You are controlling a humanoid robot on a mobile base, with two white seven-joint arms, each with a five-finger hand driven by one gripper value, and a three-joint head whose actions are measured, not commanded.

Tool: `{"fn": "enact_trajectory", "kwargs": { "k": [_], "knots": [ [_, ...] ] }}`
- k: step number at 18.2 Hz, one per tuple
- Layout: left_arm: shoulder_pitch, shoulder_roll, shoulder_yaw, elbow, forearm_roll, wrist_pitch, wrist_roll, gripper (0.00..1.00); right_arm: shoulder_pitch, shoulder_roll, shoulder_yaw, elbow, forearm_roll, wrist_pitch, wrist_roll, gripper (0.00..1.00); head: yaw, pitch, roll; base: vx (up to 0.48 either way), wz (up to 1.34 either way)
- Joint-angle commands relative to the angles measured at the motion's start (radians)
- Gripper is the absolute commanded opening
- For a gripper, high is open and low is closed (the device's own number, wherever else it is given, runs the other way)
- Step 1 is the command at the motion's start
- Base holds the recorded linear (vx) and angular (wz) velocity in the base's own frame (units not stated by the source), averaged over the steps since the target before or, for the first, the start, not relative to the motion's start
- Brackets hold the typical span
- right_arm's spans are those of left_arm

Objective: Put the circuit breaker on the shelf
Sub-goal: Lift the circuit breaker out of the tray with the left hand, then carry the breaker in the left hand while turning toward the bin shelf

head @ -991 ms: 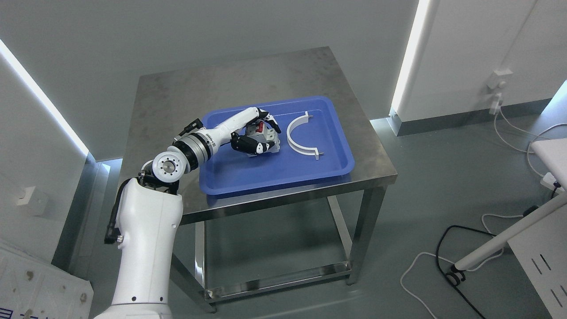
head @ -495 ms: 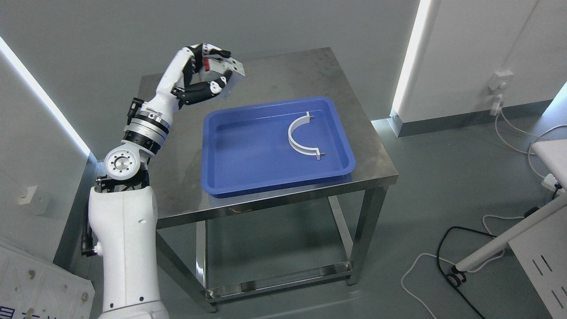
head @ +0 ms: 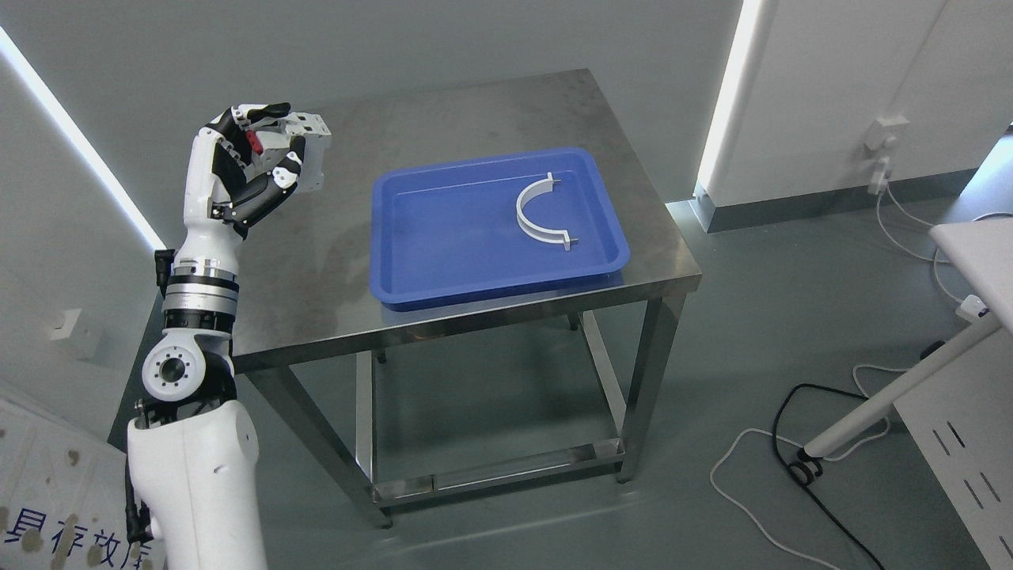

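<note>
My left hand (head: 265, 158) is raised above the table's far left corner, its fingers closed around the circuit breaker (head: 294, 152), a light grey block with a red switch. The forearm stands nearly upright, coming up from the lower left. The blue tray (head: 443, 277) lies on the steel table (head: 316, 261) to the right of the hand, well apart from it. No shelf shows in the head view. My right arm is out of the picture.
A white half-ring clamp (head: 536, 214) lies in the tray's right half. Grey walls stand close behind the table. Cables (head: 791, 467) trail on the floor at the right, beside a white stand (head: 894, 404).
My left hand lifted the circuit breaker out of the tray, then carried it up and left to above the table's far left corner. The camera has also shifted slightly.
</note>
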Motion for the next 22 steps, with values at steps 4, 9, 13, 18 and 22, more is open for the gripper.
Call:
{"fn": "enact_trajectory", "kwargs": {
  "k": [4,9,13,18,22],
  "knots": [
    [0.124,0.015,0.079,-0.183,0.062,-0.006,0.002,0.13,0.015,-0.017,0.0,0.0,-0.001,-0.033,0.0,1.0,0.0,0.0,0.0,-0.277,0.06],
    [0.211,0.015,0.069,-0.238,0.11,-0.049,-0.019,0.13,0.015,-0.017,0.0,0.0,0.001,-0.033,0.0,1.0,0.0,0.0,0.0,-0.335,0.15],
    [0.288,0.015,0.081,-0.238,0.11,-0.15,-0.25,0.13,0.015,-0.017,0.0,0.0,-0.001,-0.033,0.0,1.0,0.0,0.0,0.0,-0.401,0.15],
    [0.375,0.015,0.026,-0.24,0.111,-0.297,-0.35,0.13,0.015,-0.017,0.0,0.0,0.001,-0.033,0.0,1.0,0.0,0.0,0.0,-0.394,0.16],
    [0.391,0.015,-0.04,-0.267,0.11,-0.314,-0.344,0.13,0.015,-0.017,0.0,0.0,-0.001,-0.033,0.0,1.0,0.0,0.0,0.0,-0.347,0.66]
  ]
}}
